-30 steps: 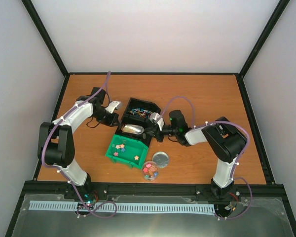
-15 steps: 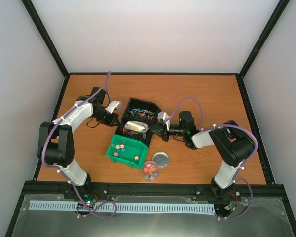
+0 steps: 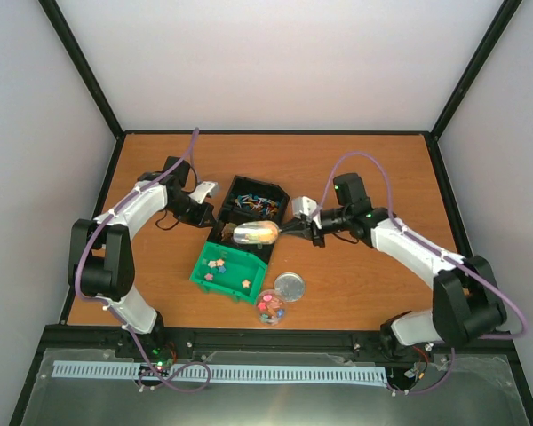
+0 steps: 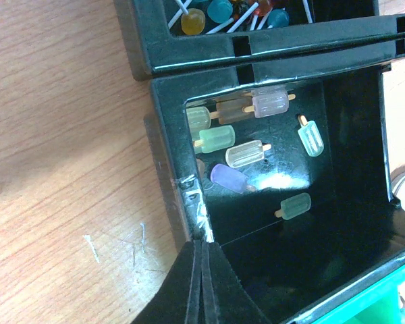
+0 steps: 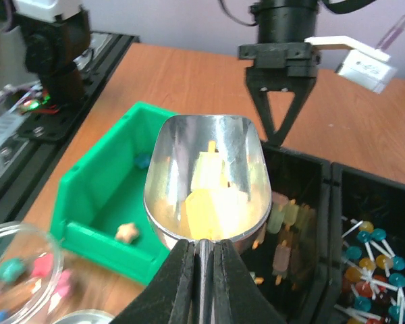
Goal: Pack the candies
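Observation:
Star-shaped candies [image 3: 218, 264] lie in the green bin [image 3: 204, 271], and more fill a round clear tub [image 3: 269, 306] in front of it. One pale star [image 5: 127, 233] shows in the right wrist view. My right gripper [image 3: 290, 231] [image 5: 202, 248] is shut on the handle of a silver scoop [image 3: 256, 233] [image 5: 206, 175]. The scoop hangs over the edge between the bin and the black tray [image 3: 263, 182] and carries yellowish lolly-shaped pieces, not stars. My left gripper [image 3: 213, 216] [image 4: 202, 244] is shut on nothing, at the tray's left rim [image 4: 167, 135].
The round silver lid [image 3: 290, 285] lies right of the green bin. The black tray's far compartment holds stick lollipops [image 4: 219, 10]; its near compartment holds popsicle-shaped sweets [image 4: 246, 154]. Black frame rails run round the table.
The right arm has swung outward to the right. The scoop has drawn back to the right out of the tray's near compartment and now carries yellowish pieces. The left arm has not moved.

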`<act>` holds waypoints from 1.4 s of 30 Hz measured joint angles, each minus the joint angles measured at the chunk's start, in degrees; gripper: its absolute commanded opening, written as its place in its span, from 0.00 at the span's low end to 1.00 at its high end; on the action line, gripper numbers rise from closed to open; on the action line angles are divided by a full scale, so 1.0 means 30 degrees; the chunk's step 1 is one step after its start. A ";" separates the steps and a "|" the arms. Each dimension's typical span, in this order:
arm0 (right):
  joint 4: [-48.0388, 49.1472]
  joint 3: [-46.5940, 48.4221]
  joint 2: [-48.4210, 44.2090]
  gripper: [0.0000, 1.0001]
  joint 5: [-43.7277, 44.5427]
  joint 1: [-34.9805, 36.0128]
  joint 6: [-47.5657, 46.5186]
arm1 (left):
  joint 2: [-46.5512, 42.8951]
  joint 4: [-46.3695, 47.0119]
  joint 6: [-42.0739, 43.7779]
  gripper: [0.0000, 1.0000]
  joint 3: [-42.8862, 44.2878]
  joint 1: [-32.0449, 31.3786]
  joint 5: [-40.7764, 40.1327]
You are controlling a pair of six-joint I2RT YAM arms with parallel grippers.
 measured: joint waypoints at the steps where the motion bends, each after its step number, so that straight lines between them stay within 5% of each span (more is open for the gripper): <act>1: -0.1464 0.0284 -0.0357 0.03 -0.0102 -0.0197 -0.0882 | 0.0000 0.0007 0.0007 0.01 -0.0015 0.0000 0.0000; 6: -0.7249 0.0415 -0.2783 0.03 -0.0459 -0.0860 -0.4044 | 0.0000 0.0029 0.0029 0.01 -0.0022 0.0000 0.0000; 21: -1.6407 0.0138 -0.5472 0.03 0.0699 -0.0882 -1.1307 | -0.0576 0.0474 0.1064 0.01 -0.0714 0.0168 0.0044; 27: -1.7850 -0.0036 -0.5639 0.03 0.2769 -0.0612 -1.3041 | -0.0648 0.0590 0.1282 0.01 -0.0838 0.0197 0.0138; 42: -1.8404 0.0481 -0.6237 0.03 0.7380 0.2295 -1.1511 | -0.0648 0.0576 0.1581 0.01 -0.0845 0.0211 0.0226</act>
